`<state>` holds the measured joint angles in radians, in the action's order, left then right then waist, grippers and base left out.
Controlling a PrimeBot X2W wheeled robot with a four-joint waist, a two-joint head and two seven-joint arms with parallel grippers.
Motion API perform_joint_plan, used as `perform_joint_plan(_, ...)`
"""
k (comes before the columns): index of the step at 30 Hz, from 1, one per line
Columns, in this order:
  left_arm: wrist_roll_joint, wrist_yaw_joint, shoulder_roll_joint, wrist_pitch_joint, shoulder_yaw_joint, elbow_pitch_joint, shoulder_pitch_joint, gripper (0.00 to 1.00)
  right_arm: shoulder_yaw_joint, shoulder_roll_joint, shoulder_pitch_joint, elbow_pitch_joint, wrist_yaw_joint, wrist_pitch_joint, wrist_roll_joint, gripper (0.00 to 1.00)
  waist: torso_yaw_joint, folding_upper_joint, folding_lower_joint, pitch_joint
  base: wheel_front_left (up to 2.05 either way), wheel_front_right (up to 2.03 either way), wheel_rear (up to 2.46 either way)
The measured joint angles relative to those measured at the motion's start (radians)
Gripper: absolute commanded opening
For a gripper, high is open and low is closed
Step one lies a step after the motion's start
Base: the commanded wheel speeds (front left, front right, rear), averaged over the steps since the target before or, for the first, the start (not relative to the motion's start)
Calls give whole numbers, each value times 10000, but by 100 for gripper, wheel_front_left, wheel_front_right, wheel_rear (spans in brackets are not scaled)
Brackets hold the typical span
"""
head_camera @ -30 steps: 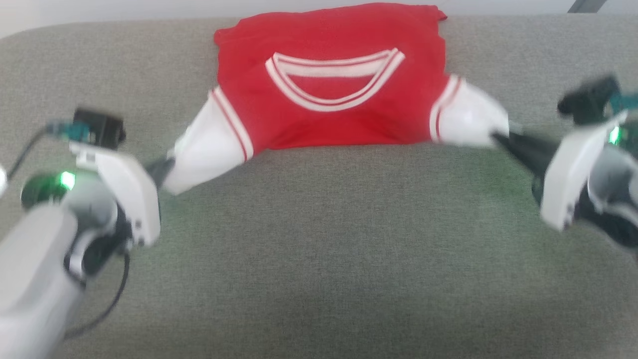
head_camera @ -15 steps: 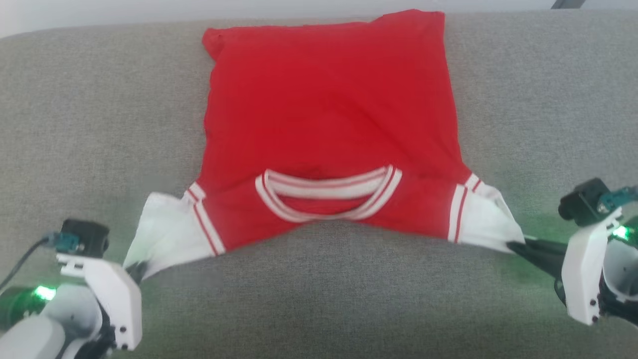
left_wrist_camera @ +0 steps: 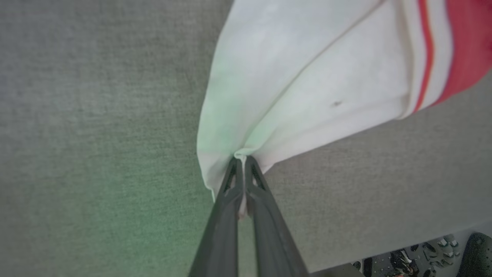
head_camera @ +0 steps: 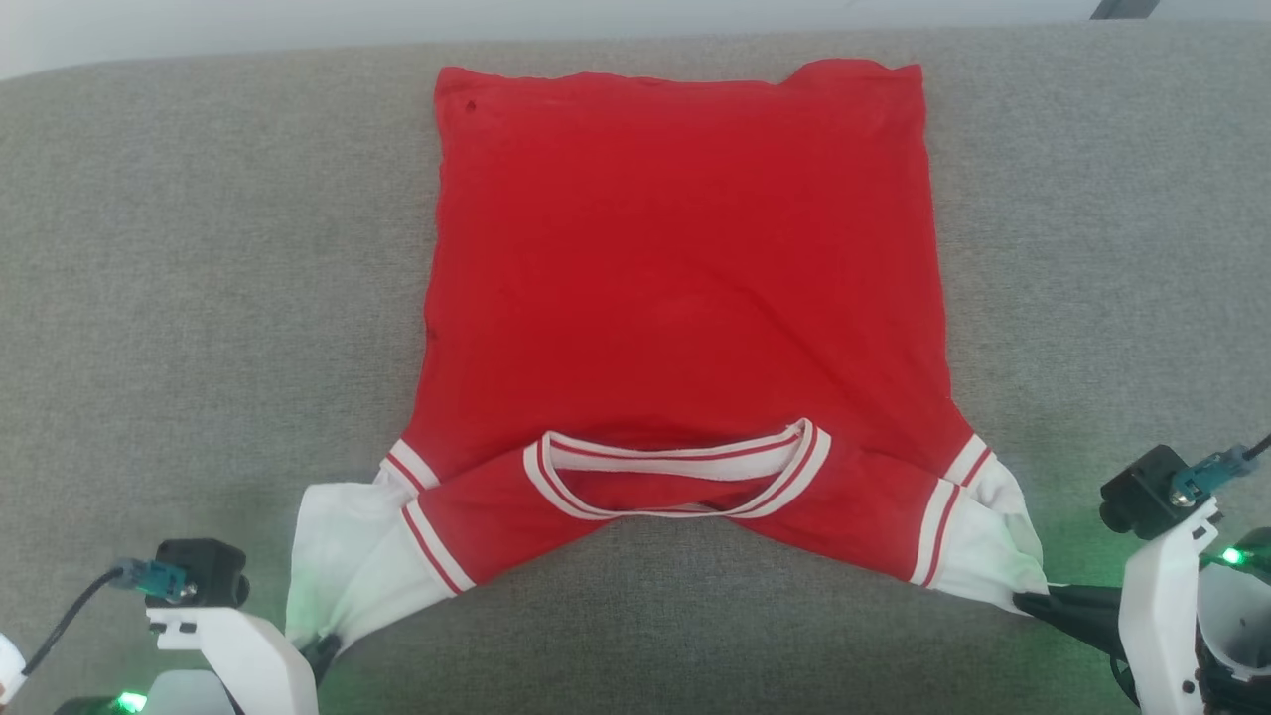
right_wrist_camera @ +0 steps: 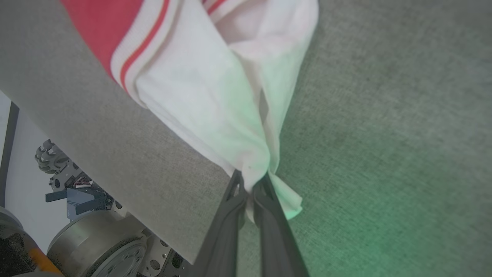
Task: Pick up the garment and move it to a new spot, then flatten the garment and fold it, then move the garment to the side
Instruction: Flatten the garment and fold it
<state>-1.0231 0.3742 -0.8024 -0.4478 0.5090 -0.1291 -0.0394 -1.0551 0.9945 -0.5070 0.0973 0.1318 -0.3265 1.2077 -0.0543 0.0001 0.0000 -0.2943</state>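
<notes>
Red jersey (head_camera: 685,288) lay spread on the grey fabric surface (head_camera: 179,298), plain red side up, body mostly flat. Hem ran close to the surface's far edge. Striped collar (head_camera: 675,479) faced the near edge, roughly midway across the surface. Shoulder area was folded over slightly at the collar, so both neckline layers showed.

Left gripper (left_wrist_camera: 241,161): fingers pinched together on the tip of the white left sleeve (left_wrist_camera: 307,73), cloth bunched into a small pleat between them (a sliver of white also showed lower down in the slit between the fingers). Sleeve was drawn out toward the left part of the surface's near edge.

Right gripper (right_wrist_camera: 251,181): likewise clamped on the end of the white right sleeve (right_wrist_camera: 207,100), with a small flap of cloth hanging past the fingers. Sleeve was pulled toward the right part of the near edge. In the right wrist view that edge ran diagonally, with the wheeled base (right_wrist_camera: 96,238) beyond it.

Green light tinted both sleeve ends and the surface beside them.
</notes>
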Motion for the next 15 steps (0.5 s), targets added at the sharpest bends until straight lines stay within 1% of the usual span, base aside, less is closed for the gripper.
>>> perform_joint_plan(3, -50, 77, 13, 21, 12, -144, 109, 0, 25, -19, 65, 148, 10, 109, 0, 0, 69, 0, 0, -15, 0, 0, 0)
perform_joint_plan(6, 165, 81, 82, 291, 27, -182, 139, 0, 125, -123, 68, 355, 33, 198, -109, 0, 128, 0, 0, -27, 0, 0, 0)
perform_joint_plan(7, 207, 71, 109, 364, 35, -190, 138, 0, 148, -134, 67, 389, 48, 180, -130, 15, 146, 0, 0, -23, 0, 0, 0)
perform_joint_plan(8, 286, 29, 109, 403, 75, -213, 117, 0, 186, -150, 64, 408, 50, 157, -182, 45, 165, 0, 0, -10, 0, 0, 0)
perform_joint_plan(9, 330, -15, 123, 454, 92, -232, 86, 0, 249, -173, 63, 403, 50, 94, -188, 64, 185, 0, 0, 4, 0, 0, 0)
perform_joint_plan(11, 485, -81, 186, 640, 130, -270, -35, 0, 366, -151, 29, 332, 46, 84, -276, 94, 225, 0, 0, 32, 0, 0, 0)
perform_joint_plan(12, 520, -96, 232, 725, 128, -291, -111, 0, 500, -148, -18, 267, 42, 84, -324, 100, 245, 0, 0, 48, 0, 0, 0)
perform_joint_plan(15, 765, -240, 362, 947, 205, -343, -316, 0, 1001, -50, -210, -21, 0, 90, -291, 100, 304, 0, 0, 93, 0, 0, 0)
